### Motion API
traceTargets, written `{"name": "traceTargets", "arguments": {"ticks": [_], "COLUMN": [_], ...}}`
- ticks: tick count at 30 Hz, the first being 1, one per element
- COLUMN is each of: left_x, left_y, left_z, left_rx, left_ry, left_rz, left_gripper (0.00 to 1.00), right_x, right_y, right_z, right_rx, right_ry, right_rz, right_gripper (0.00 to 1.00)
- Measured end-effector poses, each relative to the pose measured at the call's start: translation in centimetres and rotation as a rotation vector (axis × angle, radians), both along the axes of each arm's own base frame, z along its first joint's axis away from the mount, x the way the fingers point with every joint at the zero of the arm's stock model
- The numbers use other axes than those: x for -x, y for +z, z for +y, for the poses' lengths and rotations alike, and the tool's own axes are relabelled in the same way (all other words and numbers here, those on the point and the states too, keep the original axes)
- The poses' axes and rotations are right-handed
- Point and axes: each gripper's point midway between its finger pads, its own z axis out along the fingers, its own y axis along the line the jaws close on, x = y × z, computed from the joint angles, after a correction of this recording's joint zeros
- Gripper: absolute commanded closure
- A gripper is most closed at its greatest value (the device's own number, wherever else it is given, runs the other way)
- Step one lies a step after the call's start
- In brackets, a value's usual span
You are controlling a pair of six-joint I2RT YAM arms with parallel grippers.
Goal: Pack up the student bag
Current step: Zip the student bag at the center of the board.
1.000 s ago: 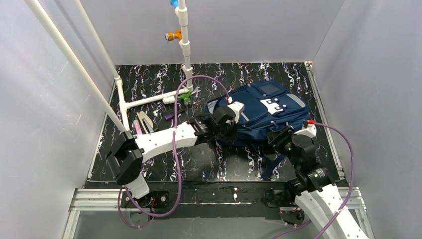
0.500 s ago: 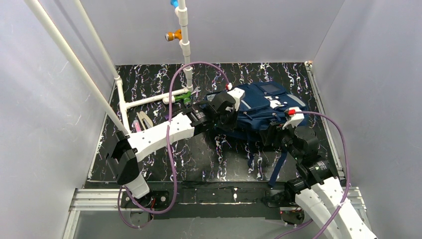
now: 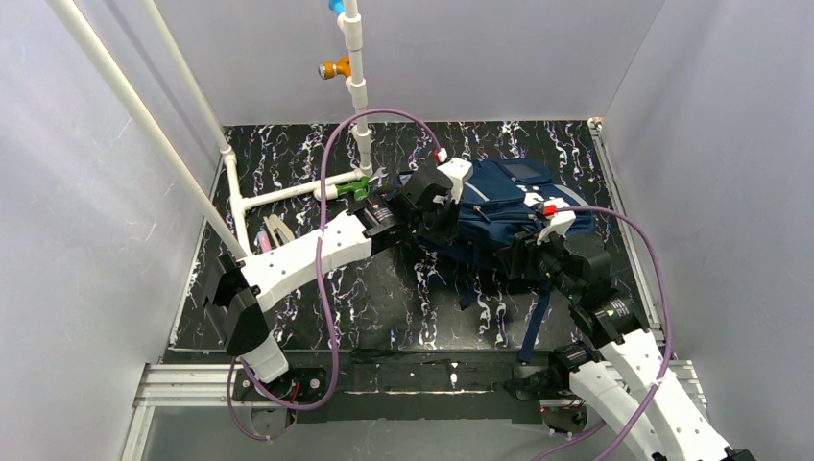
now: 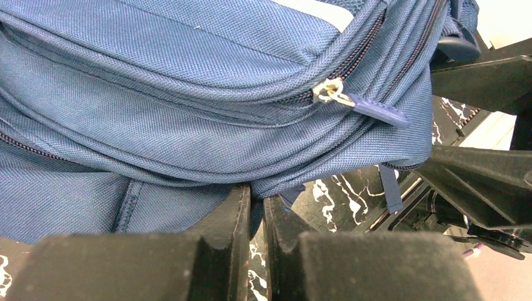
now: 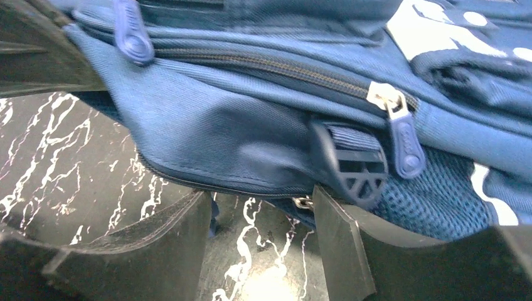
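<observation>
The student bag (image 3: pixel 509 197) sits at the far right of the tabletop (image 3: pixel 384 307), bunched up between my two arms, with its shoulder straps (image 3: pixel 533 322) trailing toward me. My left end effector (image 4: pixel 256 213) is pressed together on a thin fold of fabric at the bag's lower edge. My right end effector (image 5: pixel 260 226) is spread wide under the bag's edge, just beside a black buckle (image 5: pixel 351 169), and grips nothing.

My worry is that left pinch. It holds very little cloth, so I judge a hard pull could slip it free and let the bag slump. The right fingers could also snag the buckle or a zipper pull (image 5: pixel 404 147) if they close blindly. The loose straps may catch on the right arm as well.

Compared with a second ago, the bag has stayed in about the same spot. Its straps are now strung out behind it, and both arms reach further in.
</observation>
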Motion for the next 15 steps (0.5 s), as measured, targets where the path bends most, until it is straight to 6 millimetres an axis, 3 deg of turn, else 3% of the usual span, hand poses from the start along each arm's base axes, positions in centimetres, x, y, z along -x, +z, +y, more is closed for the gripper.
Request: {"name": "traceTargets", "arguments": {"ticks": [11,15], "left_x": [-0.3,-0.2], "left_y": [1.4,1.4], "left_z": [-0.3,-0.4], "left_rx": [0.026,0.028], "left_ry": [-0.004,-0.007], "left_rz": [-0.008,-0.006], "left_gripper": [1.00,1.00], "right_x": [-0.2,-0.6], "right_y": [0.7,-0.3], "right_z": [-2.1,-1.8], "right_rx": [-0.037,-0.027], "right_ry": [-0.150,-0.142], "right_rz": [-0.013,0.006], "right_gripper": [0.30,0.34]}}
